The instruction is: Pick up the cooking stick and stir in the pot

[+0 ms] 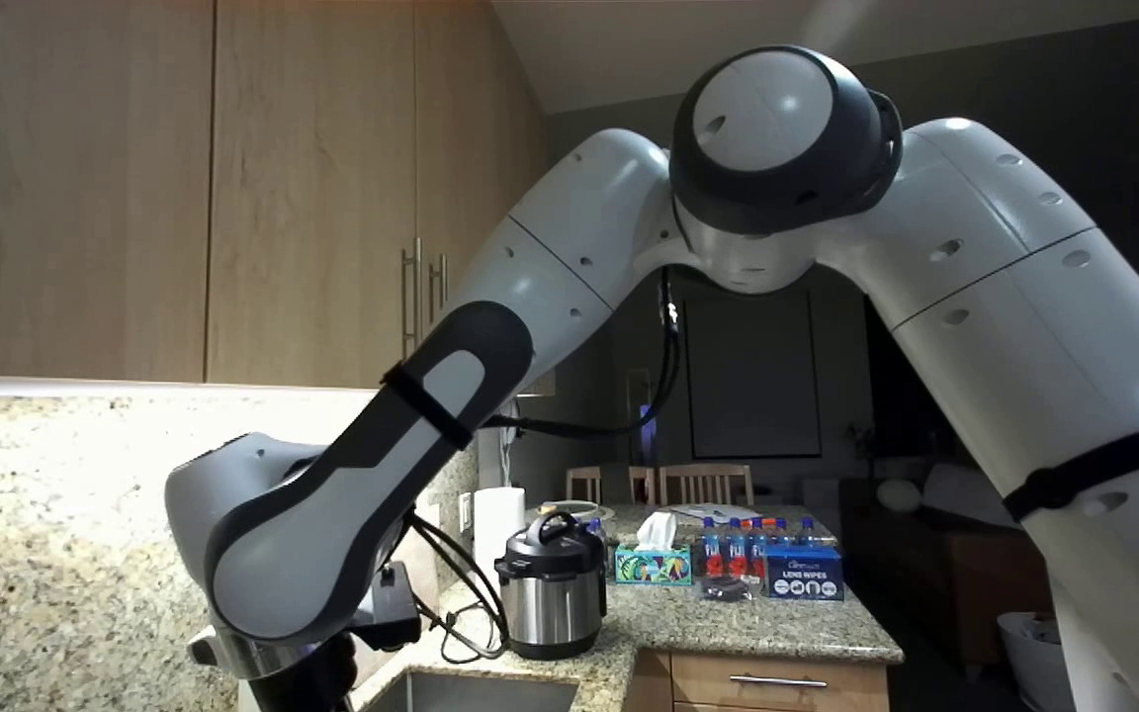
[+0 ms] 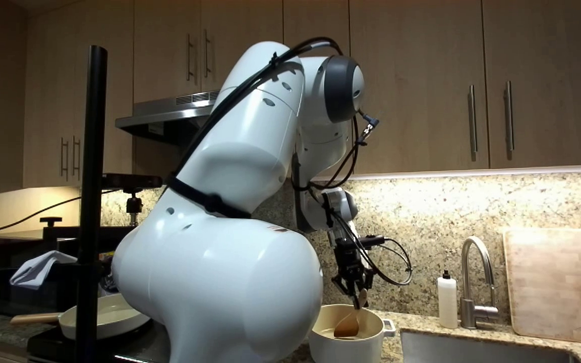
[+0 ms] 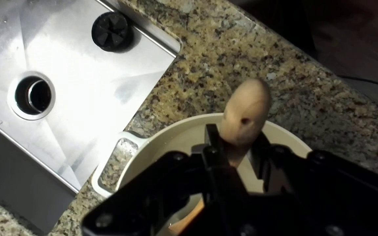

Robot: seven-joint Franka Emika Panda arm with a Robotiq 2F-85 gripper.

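Gripper [image 3: 237, 139] pinching cooking stick [image 3: 247, 109], handle between fingertips [image 3: 212, 136], broad end below inside pot [image 2: 346, 351]

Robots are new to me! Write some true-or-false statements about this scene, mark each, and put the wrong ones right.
1. The black gripper holds the upper end of the pale wooden cooking stick. True.
2. The round cream-coloured pot stands beside the shiny metal sink. True.
3. The stick's broad lower end is outside the pot. False: it is inside the pot.
4. The sink's drain is covered. False: the round drain hole is uncovered, and a round black cap-shaped piece lies apart from it in the sink.
5. The slim white bottle with a black top stands beside the curved silver faucet. True.
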